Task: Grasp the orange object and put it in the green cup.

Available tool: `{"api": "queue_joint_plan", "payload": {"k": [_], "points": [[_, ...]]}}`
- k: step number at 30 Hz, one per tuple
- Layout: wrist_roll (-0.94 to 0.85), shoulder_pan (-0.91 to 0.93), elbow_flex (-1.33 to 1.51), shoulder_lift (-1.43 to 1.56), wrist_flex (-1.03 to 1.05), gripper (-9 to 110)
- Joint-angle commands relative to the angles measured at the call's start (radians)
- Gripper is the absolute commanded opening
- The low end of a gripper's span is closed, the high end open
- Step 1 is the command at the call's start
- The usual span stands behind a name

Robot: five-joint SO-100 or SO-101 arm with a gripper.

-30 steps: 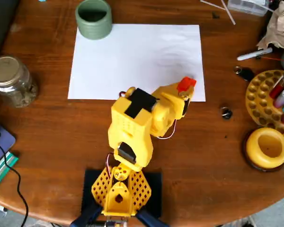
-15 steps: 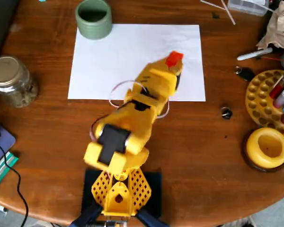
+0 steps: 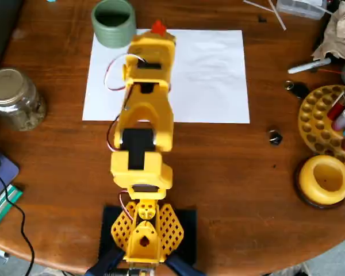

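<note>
Orange object [image 3: 158,27] shows as a small red-orange bit at the far tip of the yellow arm [image 3: 142,109], w/ the arm stretched straight up the overhead view. Only its top part is visible; the rest is hidden behind the arm's front end. The gripper [image 3: 157,33] sits under this front end, so the fingers themselves are not seen. The orange piece stays right at the tip, which suggests it is held, but I cannot tell for sure if the jaws are closed on it.

The piece is just beside the green cup [image 3: 113,23], on the cup's right side in the overhead view, near the top edge of the white paper sheet [image 3: 207,75]. It is not over the cup's dark inside; it is next to the outer wall, approx. at the same level as the cup's lower half.

The paper lies on a round brown wooden table [image 3: 241,172]. On the left edge stands a glass jar [image 3: 14,98] w/ metal lid, well apart from the arm. On the right side are a yellow ring-shaped bowl [image 3: 325,180] and a yellow holder w/ round holes [image 3: 319,123] w/ pens in it.
</note>
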Motion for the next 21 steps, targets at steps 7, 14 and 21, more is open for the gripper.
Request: {"api": "queue_joint_plan", "payload": {"k": [7,14,21], "points": [[0.035,-0.114,-0.367,-0.216,0.048,0],[0.043,-0.147,-0.584,-0.350,0.144,0],[0.044,-0.163,-0.750,-0.477,0.186,0]]}}
